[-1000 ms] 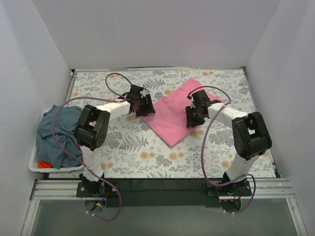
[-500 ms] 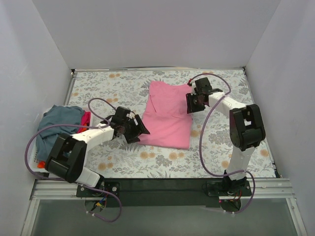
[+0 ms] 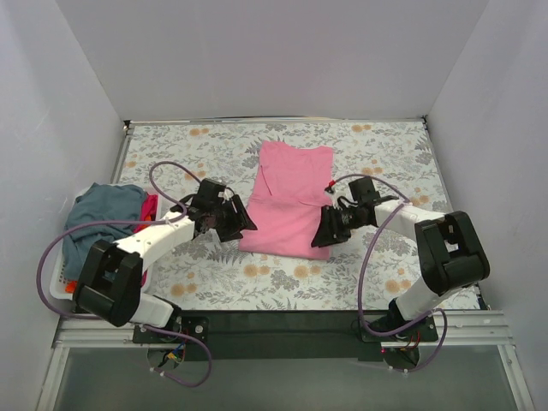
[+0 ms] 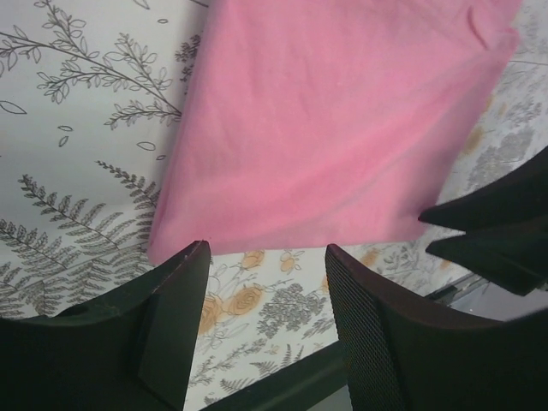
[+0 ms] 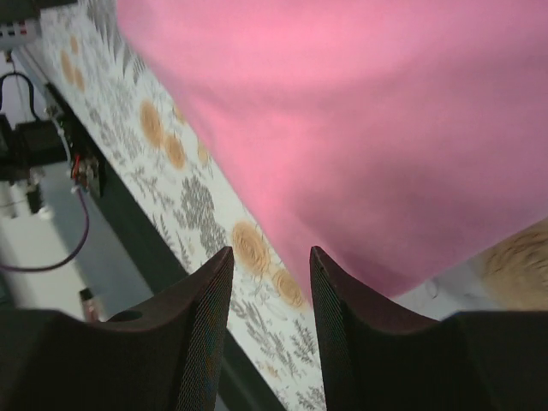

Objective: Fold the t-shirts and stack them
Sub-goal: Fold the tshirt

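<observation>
Pink t-shirt (image 3: 287, 201) corner under right hand (image 3: 324, 235)

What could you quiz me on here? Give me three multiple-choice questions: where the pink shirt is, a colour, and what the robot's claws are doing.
1. Where is the pink t-shirt?
A. Hanging in the air
B. Flat on the flowered table, between the two claws
C. Rolled into a ball against the back wall

2. What colour is the big shirt heaped on the white basket?
A. Yellow
B. Green
C. Blue-grey

3. How do the left gripper and right gripper stand?
A. Both open, holding nothing
B. Both clamped on cloth
C. Only the left clamped

Answers:
1. B, since it lies spread flat with a claw by each near corner.
2. C, the blue-grey t-shirt covers most of the basket.
3. A, since both wrist views show the fingers apart with only table and shirt beyond.
</observation>
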Controlling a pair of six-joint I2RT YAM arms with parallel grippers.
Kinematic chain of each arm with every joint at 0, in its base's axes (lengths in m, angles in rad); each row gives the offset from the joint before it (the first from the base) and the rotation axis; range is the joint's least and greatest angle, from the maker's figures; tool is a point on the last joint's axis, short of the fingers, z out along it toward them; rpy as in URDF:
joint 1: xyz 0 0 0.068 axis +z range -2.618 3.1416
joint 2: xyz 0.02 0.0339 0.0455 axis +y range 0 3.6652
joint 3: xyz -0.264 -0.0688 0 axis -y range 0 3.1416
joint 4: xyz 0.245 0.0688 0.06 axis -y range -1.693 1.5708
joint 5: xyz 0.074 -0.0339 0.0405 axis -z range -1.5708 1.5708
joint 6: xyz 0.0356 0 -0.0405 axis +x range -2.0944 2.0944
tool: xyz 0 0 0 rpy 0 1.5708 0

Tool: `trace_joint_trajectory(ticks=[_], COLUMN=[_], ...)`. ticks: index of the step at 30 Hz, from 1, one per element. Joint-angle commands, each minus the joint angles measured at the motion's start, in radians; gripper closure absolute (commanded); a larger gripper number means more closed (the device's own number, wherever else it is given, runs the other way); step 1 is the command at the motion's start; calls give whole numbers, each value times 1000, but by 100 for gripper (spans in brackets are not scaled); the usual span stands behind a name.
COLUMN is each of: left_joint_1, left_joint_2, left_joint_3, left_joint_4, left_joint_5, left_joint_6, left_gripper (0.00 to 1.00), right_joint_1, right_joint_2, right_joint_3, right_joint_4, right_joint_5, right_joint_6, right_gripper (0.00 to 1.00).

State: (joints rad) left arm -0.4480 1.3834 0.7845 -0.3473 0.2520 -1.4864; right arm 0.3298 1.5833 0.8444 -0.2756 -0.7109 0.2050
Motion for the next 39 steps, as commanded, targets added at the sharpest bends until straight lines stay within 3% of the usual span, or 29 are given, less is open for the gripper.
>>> trace_joint_trajectory(ticks=[1,10,14,20,27,31,34,39], left_joint_1=[-1,0,0,-3,-53,-119,-152,-181], left_joint_2=[57,175,139,23,29,135,181,250], left_joint_3=[19,7,-17,-42,-31,62,107,173], left_joint_4=[-33,-25,-22,-65,-119,-165,-194,-229], left_joint_5=[6,32,59,-17,-54,-95,-140,-194], left_joint_6=[31,31,0,-8,-14,-9,-8,-8], left_gripper=[48,60,61,39,25,23,24,37], right_joint_1=[2,-90,-167,-169,-161,-147,-115,-32], right_joint_2=[7,75,37,-133,-319,-316,-327,-322], right_joint_3=[-74,-151,-145,-111,-114,-93,-88,-70], right_joint_4=[32,0,-51,-109,-175,-243,-252,-264], right_joint_5=[-142,77,180,283,430,487,519,600], right_joint_6=[19,16,-19,-3,27,11,22,48], right_gripper=[59,65,65,64,50,39,36,36])
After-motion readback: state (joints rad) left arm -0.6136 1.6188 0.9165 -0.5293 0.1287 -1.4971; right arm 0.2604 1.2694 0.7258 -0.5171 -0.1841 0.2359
